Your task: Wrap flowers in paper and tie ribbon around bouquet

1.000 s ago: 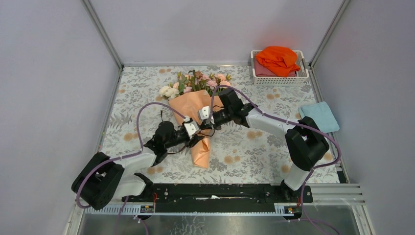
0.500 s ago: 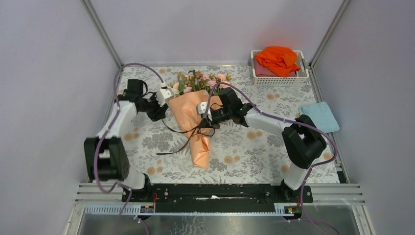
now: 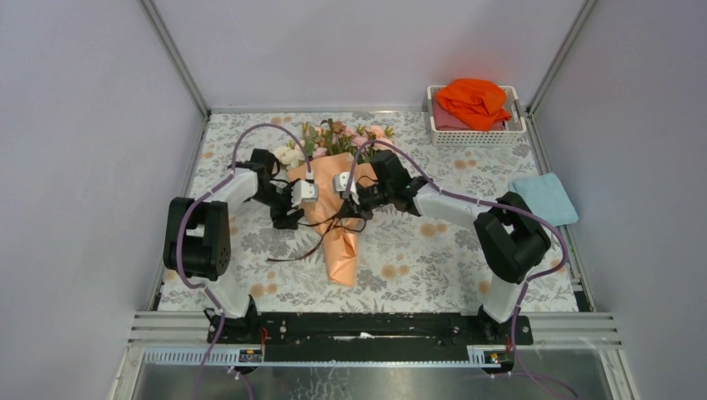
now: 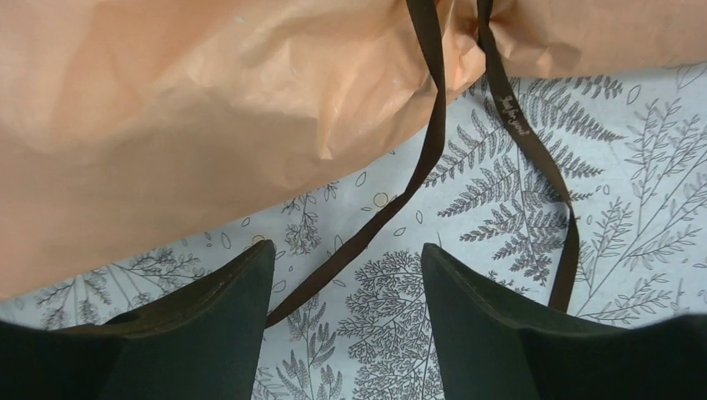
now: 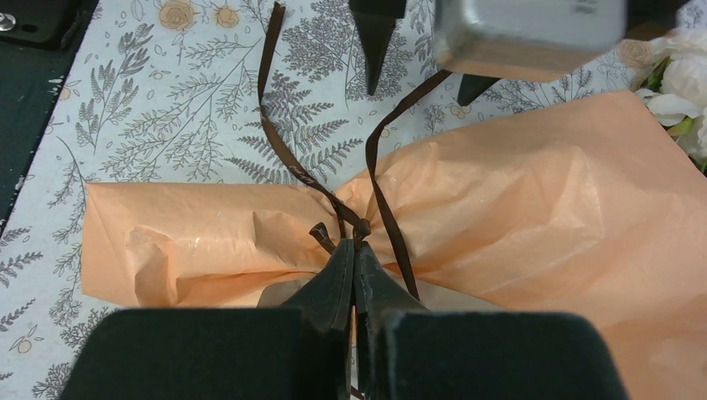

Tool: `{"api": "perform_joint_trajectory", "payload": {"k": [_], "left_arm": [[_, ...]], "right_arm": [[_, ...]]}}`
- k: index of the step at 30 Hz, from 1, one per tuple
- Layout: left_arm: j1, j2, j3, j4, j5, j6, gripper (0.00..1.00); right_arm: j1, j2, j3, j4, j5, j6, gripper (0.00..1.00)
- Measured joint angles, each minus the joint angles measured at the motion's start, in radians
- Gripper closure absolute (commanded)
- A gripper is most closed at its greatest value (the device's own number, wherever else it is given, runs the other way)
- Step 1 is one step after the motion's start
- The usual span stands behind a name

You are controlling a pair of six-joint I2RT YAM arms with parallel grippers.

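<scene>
Right gripper (image 5: 354,250) pinched shut on the ribbon (image 4: 437,100) where it crosses over the bouquet (image 3: 333,225), mid-table; left gripper (image 4: 346,258) wide, straddling a loose tail, holding nothing. Risk: left closes off-tail or drags sideways; crossing slackens, paper (image 5: 517,192) creases. Basket (image 3: 467,138) and blue cloth (image 3: 544,198) well apart; nothing in the way.

The bouquet (image 3: 333,179) lies mid-frame on the floral table covering (image 3: 417,258), flowers (image 3: 338,136) toward the top and peach paper (image 3: 340,250) tapering toward the bottom. A dark ribbon (image 3: 296,252) crosses its waist and trails lower left. The left gripper (image 3: 289,218) sits at the cone's left edge, and the right gripper (image 3: 348,212) is on the waist. At upper right, a white basket (image 3: 473,138) holds an orange cloth (image 3: 473,100).
</scene>
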Motion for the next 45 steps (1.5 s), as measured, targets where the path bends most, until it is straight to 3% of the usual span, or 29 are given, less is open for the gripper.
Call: {"api": "perform_joint_trajectory", "payload": {"k": [3, 5, 8, 10, 11, 17, 23, 28, 31, 35, 40, 45], "left_arm": [[0.000, 0.007, -0.040, 0.035, -0.003, 0.029, 0.34], [-0.002, 0.008, -0.075, 0.053, -0.012, 0.040, 0.44], [-0.026, 0.011, -0.111, 0.090, -0.036, 0.036, 0.67], [-0.041, 0.011, -0.124, 0.113, -0.050, 0.034, 0.93], [-0.048, 0.011, -0.129, 0.126, -0.053, 0.040, 1.00], [-0.053, -0.006, -0.130, 0.104, -0.069, 0.067, 1.00], [-0.071, -0.137, -0.101, -0.128, -0.070, 0.081, 1.00], [-0.245, -0.356, -0.137, -0.242, -0.042, -0.023, 1.00], [-0.432, -0.425, -0.158, -0.245, 0.003, -0.169, 1.00], [-0.562, -0.379, -0.143, -0.163, 0.071, -0.449, 1.00], [-0.653, -0.320, -0.143, 0.089, 0.121, -0.802, 1.00], [-0.675, -0.286, -0.144, 0.396, 0.136, -1.123, 1.00]], "right_arm": [[0.000, 0.000, 0.000, -0.001, 0.016, 0.000, 1.00], [0.000, 0.000, 0.000, -0.001, 0.017, 0.000, 1.00], [0.000, 0.000, 0.000, -0.001, 0.020, 0.000, 1.00], [0.000, 0.000, -0.001, 0.000, 0.022, 0.002, 1.00], [0.000, 0.000, -0.002, 0.000, 0.023, 0.004, 1.00], [0.000, 0.000, -0.003, -0.003, 0.040, 0.034, 1.00], [0.000, 0.000, 0.010, -0.011, 0.050, 0.142, 1.00], [0.000, 0.000, 0.020, -0.001, 0.060, 0.239, 1.00], [0.000, 0.000, 0.020, 0.014, 0.069, 0.297, 1.00], [0.000, 0.000, 0.020, 0.038, 0.080, 0.365, 1.00], [0.000, 0.000, 0.020, 0.053, 0.095, 0.419, 1.00], [0.000, 0.000, 0.020, 0.053, 0.100, 0.449, 1.00]]}}
